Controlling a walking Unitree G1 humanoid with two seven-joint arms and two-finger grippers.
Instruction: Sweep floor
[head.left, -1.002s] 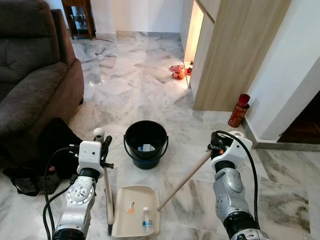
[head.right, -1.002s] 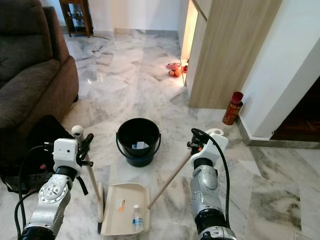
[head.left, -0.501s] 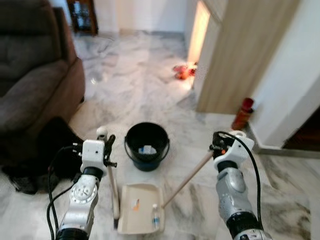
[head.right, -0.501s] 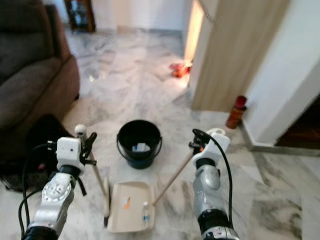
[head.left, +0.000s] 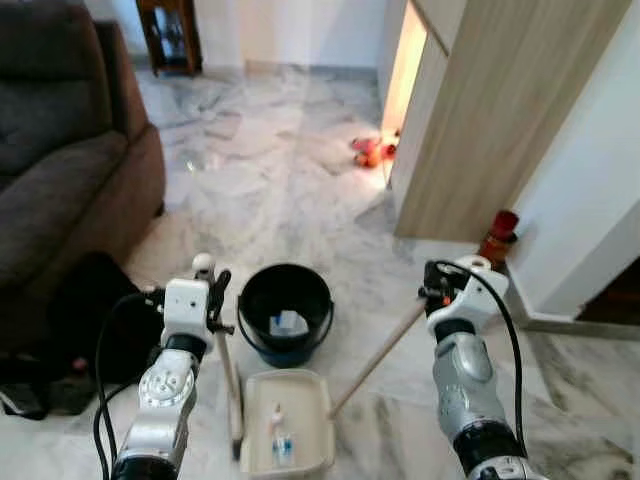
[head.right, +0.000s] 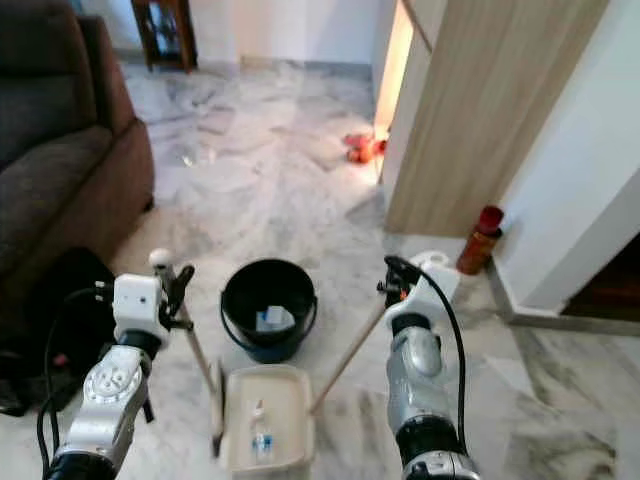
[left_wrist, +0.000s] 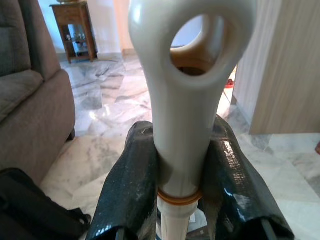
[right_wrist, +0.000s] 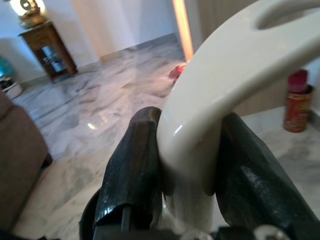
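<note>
A cream dustpan (head.left: 290, 400) rests on the marble floor just in front of me, with a small bottle (head.left: 283, 447) and bits of litter in it. A broom's upright handle (left_wrist: 182, 125) is pinched between the fingers of my left gripper (head.left: 212, 290), which is shut on it. My right gripper (head.left: 432, 292) is shut on the white top of the dustpan's handle; the handle slants down to the dustpan's right edge. Just beyond the dustpan stands a black bucket (head.left: 284, 312) with a piece of litter inside.
A brown sofa (head.left: 60, 180) stands at the left with a black bag (head.left: 70, 330) at its foot. A wooden cabinet (head.left: 490, 120) and a red can (head.left: 498, 236) are at the right, with small red items (head.left: 368, 150) on the floor beyond.
The whole view has shifted, so the camera moved. The dustpan now sits more squarely below the bucket, and the bottle lies nearer its middle. Both grippers keep their hold.
</note>
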